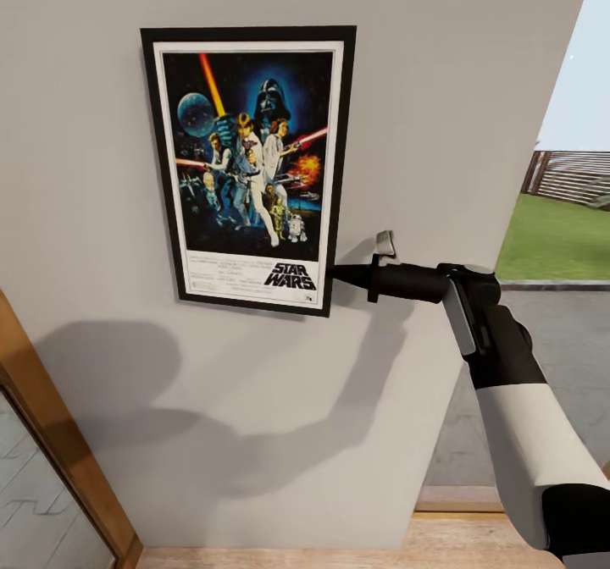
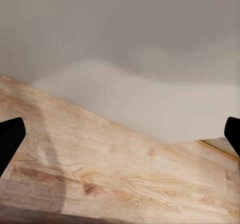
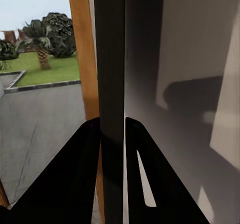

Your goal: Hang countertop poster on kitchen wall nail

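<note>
The poster, a Star Wars print in a thin black frame, stands upright and flat against the pale grey wall. My right gripper is shut on its lower right edge, with the arm reaching in from the right. In the right wrist view the frame's edge runs as a dark strip between the two black fingers. My left gripper is open and holds nothing, pointing down at wooden floor by the wall's foot. A nail is hidden behind the poster, if there is one. The kitchen countertop is out of view.
A wooden door frame with glass slants up at the lower left. To the right the wall ends at an opening onto grey paving and a green lawn. Wooden floor lies below the wall.
</note>
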